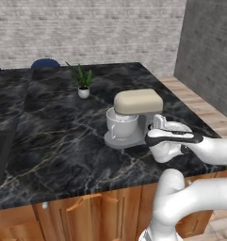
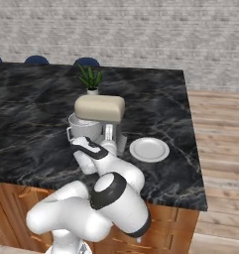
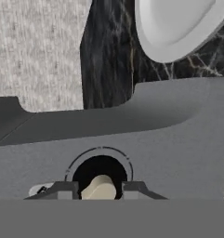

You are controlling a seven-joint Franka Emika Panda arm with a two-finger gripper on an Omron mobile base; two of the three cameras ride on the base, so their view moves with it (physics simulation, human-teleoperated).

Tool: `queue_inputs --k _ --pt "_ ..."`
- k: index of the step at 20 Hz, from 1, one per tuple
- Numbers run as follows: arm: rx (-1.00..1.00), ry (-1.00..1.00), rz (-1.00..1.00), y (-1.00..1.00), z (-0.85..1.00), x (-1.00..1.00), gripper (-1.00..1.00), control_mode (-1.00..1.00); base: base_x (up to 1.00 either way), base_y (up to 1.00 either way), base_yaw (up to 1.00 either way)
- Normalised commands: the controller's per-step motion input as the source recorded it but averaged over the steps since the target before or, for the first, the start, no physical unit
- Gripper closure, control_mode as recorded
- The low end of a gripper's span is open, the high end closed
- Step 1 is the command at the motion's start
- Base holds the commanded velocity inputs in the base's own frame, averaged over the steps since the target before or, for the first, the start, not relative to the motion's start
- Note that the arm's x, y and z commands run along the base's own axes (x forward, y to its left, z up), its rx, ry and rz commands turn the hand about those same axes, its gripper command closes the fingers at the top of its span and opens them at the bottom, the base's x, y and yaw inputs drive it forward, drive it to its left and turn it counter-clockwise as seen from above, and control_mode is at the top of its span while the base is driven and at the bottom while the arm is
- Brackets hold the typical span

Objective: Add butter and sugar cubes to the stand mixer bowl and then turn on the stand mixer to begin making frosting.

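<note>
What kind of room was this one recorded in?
Most likely a rendered home kitchen: a black marble counter over wooden cabinets, with a stand mixer, a white plate and a small potted plant on it.

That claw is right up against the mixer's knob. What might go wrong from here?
The claw straddles the small knob on the stand mixer; the narrow fingertips might slip off instead of turning it. Pushing sideways could also shove the mixer toward the white plate beside it. The bowl is too small here to tell whether butter and sugar are inside.

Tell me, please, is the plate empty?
Empty: the plate beside the stand mixer shows a bare white surface.
</note>
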Motion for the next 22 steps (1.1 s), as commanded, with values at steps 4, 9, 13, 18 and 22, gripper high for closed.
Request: queue_inputs --k 4,9,13,18,22 --pt "0.3 0.0 -0.22 -0.02 -0.26 0.41 1.0 -1.0 0.0 0.0 0.0" --pt "0.24 0.0 -0.19 -0.01 -0.16 0.44 1.0 -1.0 0.0 0.0 0.0" --pt "0.21 0.0 -0.17 0.0 -0.14 0.39 1.0 -1.0 0.0 0.0 0.0" --pt "0.15 0.02 -0.15 0.0 -0.14 0.35 1.0 -1.0 0.0 0.0 0.0" --pt "0.11 0.03 -0.11 0.0 -0.08 0.25 1.0 -1.0 0.0 0.0 0.0"
